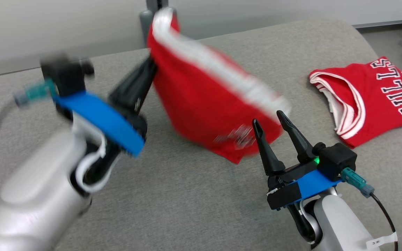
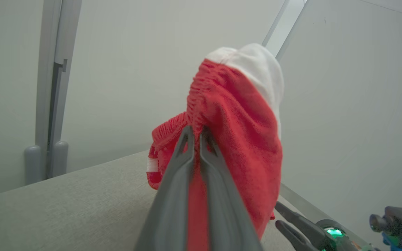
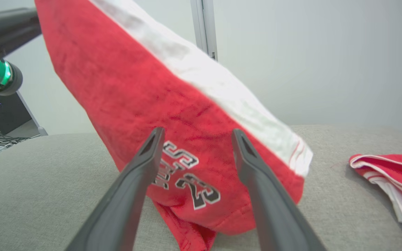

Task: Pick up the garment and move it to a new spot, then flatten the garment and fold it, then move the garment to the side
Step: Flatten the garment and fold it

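- Left gripper (image 2: 194, 130): clamped tight on the gathered waistband of the red shorts (image 1: 204, 104), holding them up.
- Shorts hang over the grey cushion (image 1: 187, 202), lower end reaching it.
- Right gripper (image 1: 269, 118): fingers spread wide, empty, just beside the shorts' lower hem.
- Red jersey (image 1: 372, 97) lies on the cushion, well apart to the right.

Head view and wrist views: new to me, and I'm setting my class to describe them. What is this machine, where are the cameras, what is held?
A two-armed robot; each arm ends in a two-fingered gripper. One camera looks down from its head, the others along each gripper's fingers. The left gripper is shut on a red garment with a white stripe, holding one end up over the grey padded surface. The right gripper is open beside it. A red Bulls jersey lies apart.
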Available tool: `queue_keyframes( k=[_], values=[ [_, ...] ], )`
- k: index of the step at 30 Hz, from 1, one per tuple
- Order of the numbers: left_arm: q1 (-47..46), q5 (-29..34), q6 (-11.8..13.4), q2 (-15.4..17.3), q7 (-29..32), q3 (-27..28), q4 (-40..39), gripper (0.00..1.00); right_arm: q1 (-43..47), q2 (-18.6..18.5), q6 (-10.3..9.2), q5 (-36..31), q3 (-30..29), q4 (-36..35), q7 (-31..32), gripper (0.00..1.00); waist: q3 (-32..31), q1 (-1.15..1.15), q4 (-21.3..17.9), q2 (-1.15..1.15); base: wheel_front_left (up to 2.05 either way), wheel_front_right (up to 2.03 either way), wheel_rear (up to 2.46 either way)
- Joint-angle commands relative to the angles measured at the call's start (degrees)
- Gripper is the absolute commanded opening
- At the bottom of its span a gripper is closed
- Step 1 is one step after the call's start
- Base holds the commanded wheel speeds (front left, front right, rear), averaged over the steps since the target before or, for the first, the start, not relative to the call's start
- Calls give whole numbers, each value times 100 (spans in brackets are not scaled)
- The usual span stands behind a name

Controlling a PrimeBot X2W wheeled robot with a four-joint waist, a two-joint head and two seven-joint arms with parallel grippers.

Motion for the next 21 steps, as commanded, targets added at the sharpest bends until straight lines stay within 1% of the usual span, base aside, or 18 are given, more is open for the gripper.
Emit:
queue_keyframes(
  k=[1, 2, 4, 6, 8, 12, 17, 19, 21],
  values=[
    [290, 196, 69, 3, -250, -104, 269, 0, 42, -1, 0, -47, -24, 4, -27, 100, 33, 0, 102, 0, 0, 0, 0],
    [480, 347, 153, -17, -435, -188, 491, 0, 43, -2, 0, -78, -45, 3, -27, 100, 33, 0, 156, 0, 0, 0, 0],
    [837, 556, 323, -169, -759, -269, 920, 0, 44, -13, 0, -118, -97, -4, -27, 100, 27, 0, 266, 0, 0, 0, 0],
    [1155, 759, 495, -324, -930, -307, 1270, 0, 50, -45, 0, -148, -158, -21, -27, 100, 20, 0, 379, 0, 0, 0, 0],
    [1489, 867, 642, -517, -1002, -203, 1538, 0, 76, -83, 0, -169, -210, -33, -27, 100, -6, 0, 487, 0, 0, 0, 0],
    [2037, 1286, 880, -861, -1034, 269, 1784, 0, 158, -152, 0, -215, -268, -56, -27, 100, -74, 0, 690, 0, 0, 0, 0],
    [2798, 1789, 959, -1266, -1034, 831, 1729, 0, 212, -246, 0, -237, -328, -55, -28, 100, -189, 0, 919, 0, 0, 0, 0],
    [3045, 1994, 949, -1365, -1034, 962, 1689, 100, 258, -265, 0, -250, -347, -65, -23, 100, -239, 0, 1004, 0, 0, 0, 0],
    [3231, 2177, 982, -1441, -1034, 1100, 1616, 100, 286, -298, 0, -245, -380, -88, -4, 100, -293, 0, 1086, 0, 0, 0, 0]
  ],
)
